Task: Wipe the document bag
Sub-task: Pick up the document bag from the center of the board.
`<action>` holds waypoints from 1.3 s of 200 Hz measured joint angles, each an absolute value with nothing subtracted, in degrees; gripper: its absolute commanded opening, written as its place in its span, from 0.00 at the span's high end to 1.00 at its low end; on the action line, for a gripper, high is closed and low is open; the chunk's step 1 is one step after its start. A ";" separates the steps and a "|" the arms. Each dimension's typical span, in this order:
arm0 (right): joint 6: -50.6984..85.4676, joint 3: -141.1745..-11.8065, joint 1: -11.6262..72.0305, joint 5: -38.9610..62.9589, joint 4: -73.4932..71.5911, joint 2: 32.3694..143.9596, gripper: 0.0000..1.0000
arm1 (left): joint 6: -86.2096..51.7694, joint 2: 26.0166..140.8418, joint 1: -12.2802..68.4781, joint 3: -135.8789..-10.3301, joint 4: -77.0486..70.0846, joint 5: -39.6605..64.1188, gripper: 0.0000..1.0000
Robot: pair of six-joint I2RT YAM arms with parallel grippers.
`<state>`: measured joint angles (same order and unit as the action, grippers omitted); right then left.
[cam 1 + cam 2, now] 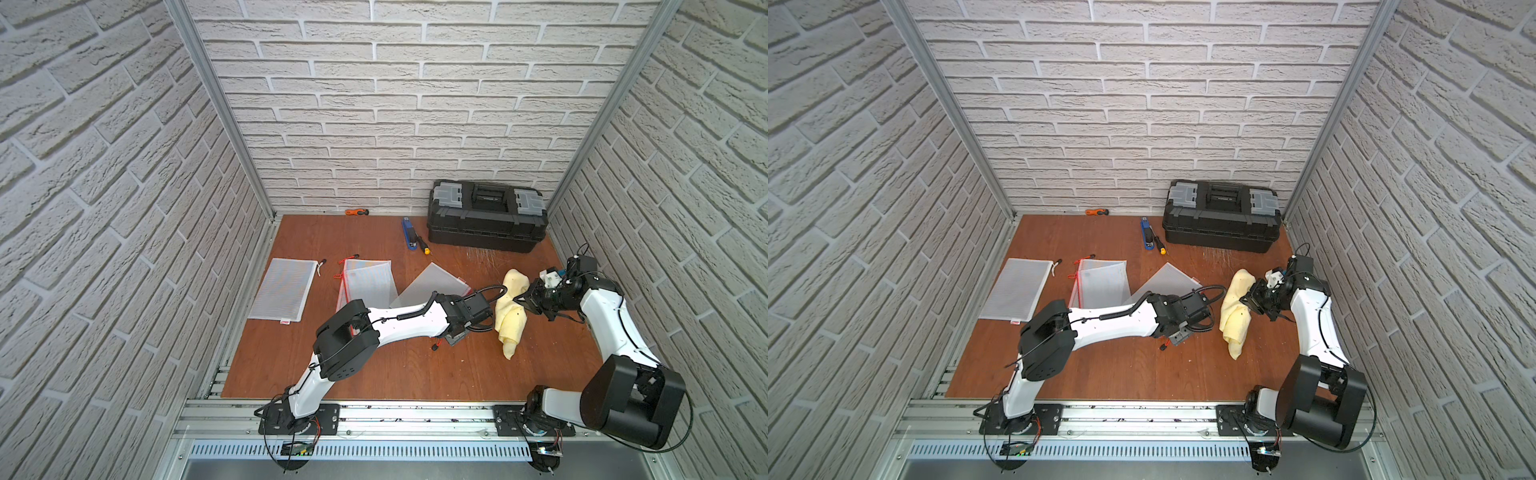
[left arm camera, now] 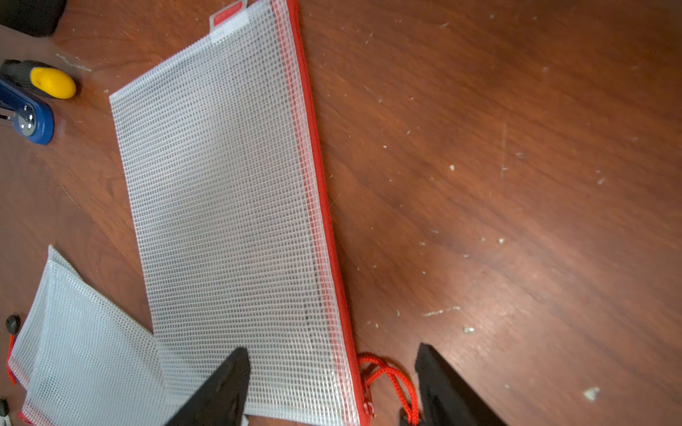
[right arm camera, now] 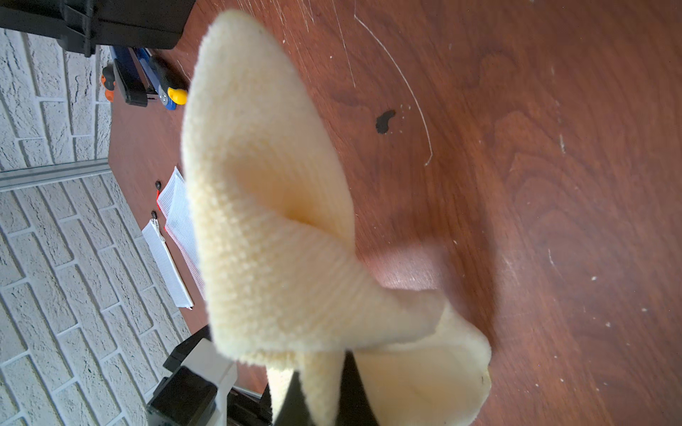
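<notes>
One document bag [image 2: 228, 206], cloth [image 1: 510, 316], spare bags [image 1: 282, 289], stapler [image 1: 408, 235], toolbox [image 1: 486, 216]

- We see the document bag [image 2: 228, 206], white mesh with a red zip, lying flat in front of the toolbox [image 1: 486, 216].
- Our pale yellow cloth [image 1: 510, 311], loosely folded, is before the toolbox's right end.

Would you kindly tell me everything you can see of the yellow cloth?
The yellow cloth is pale, soft-looking and finely ribbed, like microfibre. It is bunched in loose folds, one flap curling into a cone in the right wrist view. The right claw is shut on its middle, holding it above the right part of the wooden table, in front of the black toolbox. Its lower end droops toward the table; whether it touches cannot be told.
</notes>
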<state>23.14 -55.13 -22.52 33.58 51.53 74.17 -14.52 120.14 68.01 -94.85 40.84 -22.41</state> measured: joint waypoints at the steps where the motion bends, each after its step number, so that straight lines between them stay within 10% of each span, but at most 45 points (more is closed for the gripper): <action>1: 23.14 -55.07 -22.50 33.61 51.51 74.17 0.98 | -14.52 120.18 68.01 -94.89 40.84 -22.37 0.30; 110: 23.59 -53.82 -22.52 34.81 49.06 74.17 0.98 | -15.75 125.01 66.04 -95.55 43.53 -20.21 0.52; 180: 23.57 -53.76 -22.52 34.83 49.06 74.17 0.98 | -15.42 125.75 65.78 -95.55 43.31 -19.86 1.00; 260: 23.59 -53.67 -22.52 35.05 48.93 74.17 0.98 | -15.99 119.70 61.76 -95.57 43.33 -19.73 1.00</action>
<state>23.59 -53.67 -22.52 35.05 48.93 74.17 -15.99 119.70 61.76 -95.57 43.33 -19.73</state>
